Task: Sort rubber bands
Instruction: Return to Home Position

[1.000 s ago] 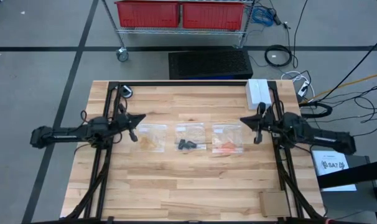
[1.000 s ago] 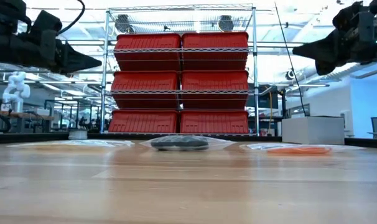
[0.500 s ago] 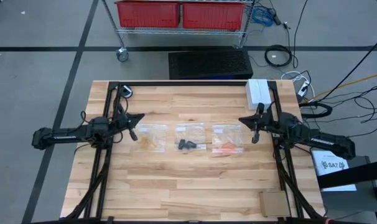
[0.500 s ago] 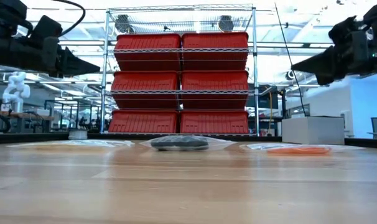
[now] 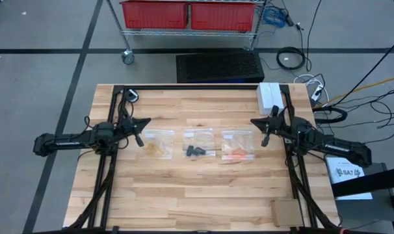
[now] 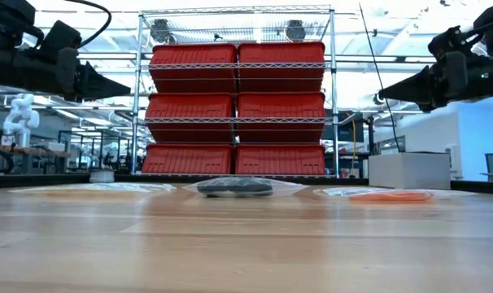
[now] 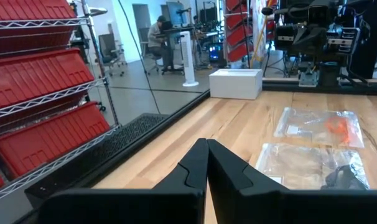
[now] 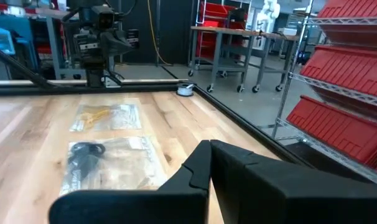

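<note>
A pale wooden table point(image 5: 184, 195) is seen, its near boards bare except for a flat cardboard piece point(image 5: 287, 212) laid at the near right corner. Across the middle of the table three clear bags point(image 5: 200, 136) are set in a row, side by side and apart from one another. The pale yellow rubber bands point(image 5: 155, 148) are held in the left bag, the black rubber bands point(image 5: 196, 151) in the middle one, and the orange rubber bands point(image 5: 235, 155) in the right one.

The left gripper point(image 5: 148, 121) is held raised above the table, just beyond the far left corner of the pale yellow bag and touching nothing. Its fingers are pressed together with nothing between them. The right gripper point(image 5: 251, 123) is held at a like height, just beyond the far right corner of the orange bag, and its fingers are likewise closed on nothing. Both tips are pointed inward toward the row, so that all three clusters lie between the two grippers and below them.

A white box point(image 5: 270, 95) is set at the far right edge of the table. Beyond the table a black mat point(image 5: 220, 66) is laid on the grey floor, with loose cables point(image 5: 291, 58) to its right. Behind it a wire rack point(image 6: 139, 98) is stood, loaded with red bins point(image 6: 238, 106). Farther into the room a person point(image 7: 156, 34) is seen at a desk.
</note>
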You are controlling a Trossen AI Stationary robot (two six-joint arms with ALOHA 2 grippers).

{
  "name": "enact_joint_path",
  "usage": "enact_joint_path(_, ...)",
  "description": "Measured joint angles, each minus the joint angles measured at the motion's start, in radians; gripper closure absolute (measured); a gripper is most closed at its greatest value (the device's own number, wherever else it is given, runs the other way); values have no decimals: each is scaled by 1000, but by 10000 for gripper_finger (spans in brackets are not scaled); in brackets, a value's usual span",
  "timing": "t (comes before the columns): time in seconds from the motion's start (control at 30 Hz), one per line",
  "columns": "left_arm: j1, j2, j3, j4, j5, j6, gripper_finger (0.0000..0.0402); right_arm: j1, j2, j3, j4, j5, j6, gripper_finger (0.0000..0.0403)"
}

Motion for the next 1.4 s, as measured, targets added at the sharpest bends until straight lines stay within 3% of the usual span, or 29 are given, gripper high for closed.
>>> enact_joint_path(0.2, 0, 0, 0, 0, 0, 0, 384, 0, 0, 0, 0, -1, 95, 403)
enact_joint_path(1.4, 0, 0, 0, 0, 0, 0, 383, 0, 0, 0, 0, -1, 94, 403)
